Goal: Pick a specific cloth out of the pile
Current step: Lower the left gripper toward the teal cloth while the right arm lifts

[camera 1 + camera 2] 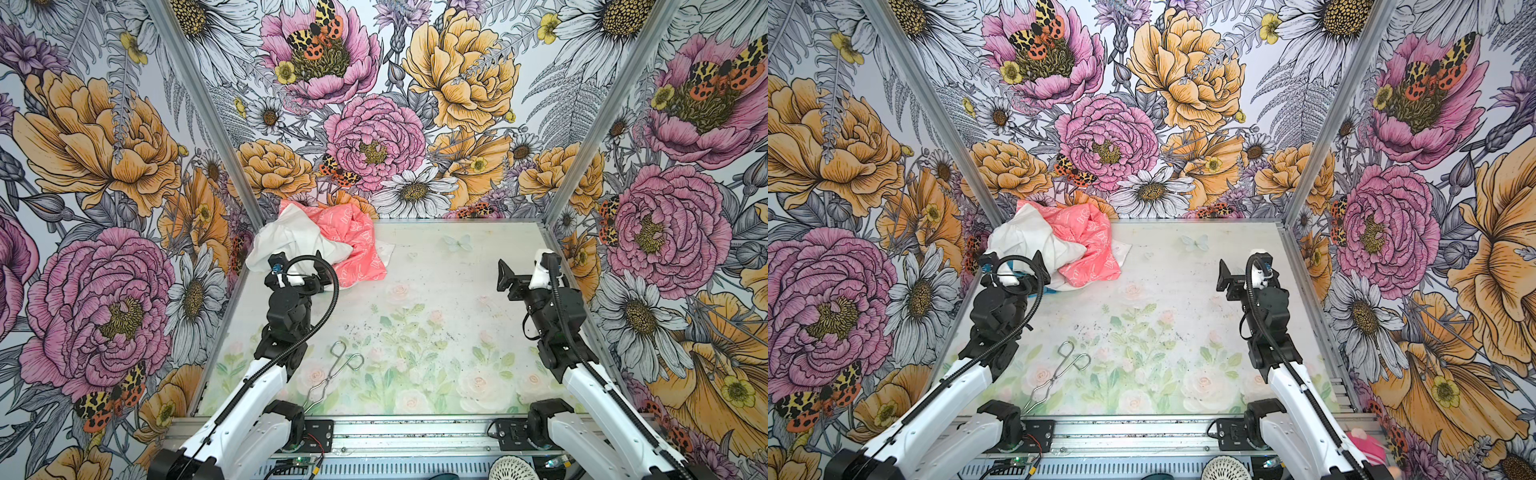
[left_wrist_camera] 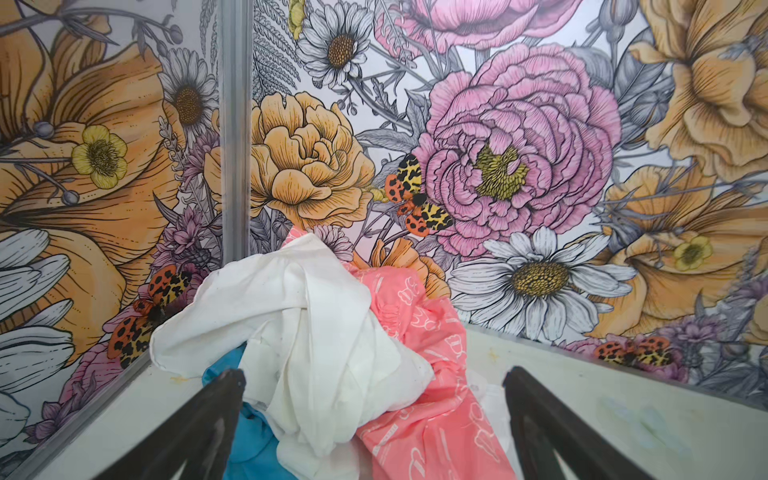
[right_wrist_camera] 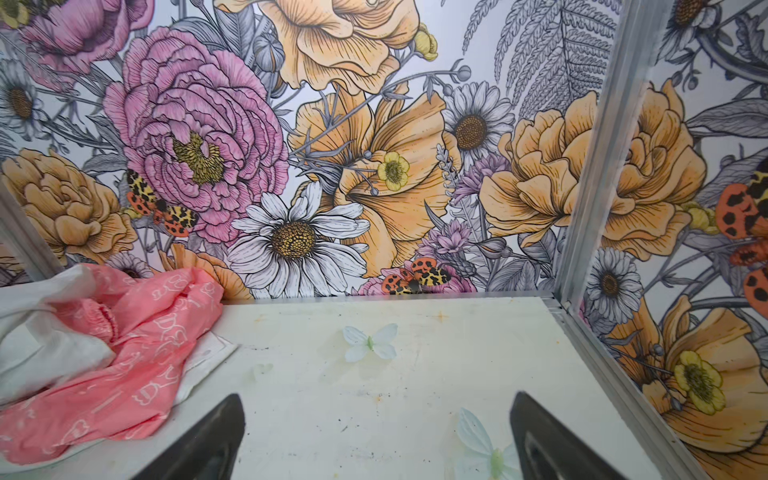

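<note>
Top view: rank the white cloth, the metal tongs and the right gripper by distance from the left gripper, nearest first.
From the left gripper:
1. white cloth: just ahead of its open jaws, in the far left corner.
2. metal tongs: back toward the front edge, left side.
3. right gripper: far across, on the right.

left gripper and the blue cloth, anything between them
Nothing, in the left wrist view: the blue cloth lies bare by the left gripper, partly under the white cloth.

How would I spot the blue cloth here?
Find the heap of cloths in the table's far left corner. At its near edge, tucked under the white cloth, a plain bright blue cloth peeks out, the only blue piece there.
</note>
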You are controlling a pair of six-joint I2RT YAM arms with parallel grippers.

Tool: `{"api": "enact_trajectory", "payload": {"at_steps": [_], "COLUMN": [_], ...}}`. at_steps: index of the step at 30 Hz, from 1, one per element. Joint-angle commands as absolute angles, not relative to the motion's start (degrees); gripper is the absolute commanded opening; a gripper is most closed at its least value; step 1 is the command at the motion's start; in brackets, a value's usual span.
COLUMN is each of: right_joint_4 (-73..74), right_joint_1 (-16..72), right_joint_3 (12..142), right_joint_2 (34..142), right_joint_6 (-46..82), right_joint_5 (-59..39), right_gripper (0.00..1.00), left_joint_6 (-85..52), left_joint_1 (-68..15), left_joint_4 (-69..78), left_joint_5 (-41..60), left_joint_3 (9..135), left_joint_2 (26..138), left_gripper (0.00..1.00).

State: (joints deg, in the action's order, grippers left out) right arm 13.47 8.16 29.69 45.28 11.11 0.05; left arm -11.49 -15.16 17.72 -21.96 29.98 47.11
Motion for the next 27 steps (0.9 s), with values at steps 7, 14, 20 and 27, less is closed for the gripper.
{"api": "enact_trajectory", "payload": {"at_steps": [7,14,20,27], "right_joint_4": [3.2,5.8,8.3,9.1], "right_joint_1": [12.6,14.7,15.4,15.4], "right_joint_3": [34.8,34.0,32.2,30.5], "right_joint_2": [44.9,45.5,44.7,43.8], "right_joint_6": [17.1,19.5,21.2,20.1], "right_joint_5": [-10.2,-12.1,-13.9,-14.0], "right_gripper": [1.0,0.99,0.99,1.0], "left_joint_6": [-32.3,-44.1,-52.4,-55.1], "left_joint_1": [-6.7,9.2,13.4,14.3], "left_joint_4": [-11.5,-10.7,-0.3,4.8], "left_joint_5": [-8.5,6.4,12.3,11.6], "left_joint_3": [34.9,29.5,24.8,25.9], "left_joint_2": [37.2,38.8,49.1,60.3], "left_gripper": [0.99,0.94,0.9,0.85]}}
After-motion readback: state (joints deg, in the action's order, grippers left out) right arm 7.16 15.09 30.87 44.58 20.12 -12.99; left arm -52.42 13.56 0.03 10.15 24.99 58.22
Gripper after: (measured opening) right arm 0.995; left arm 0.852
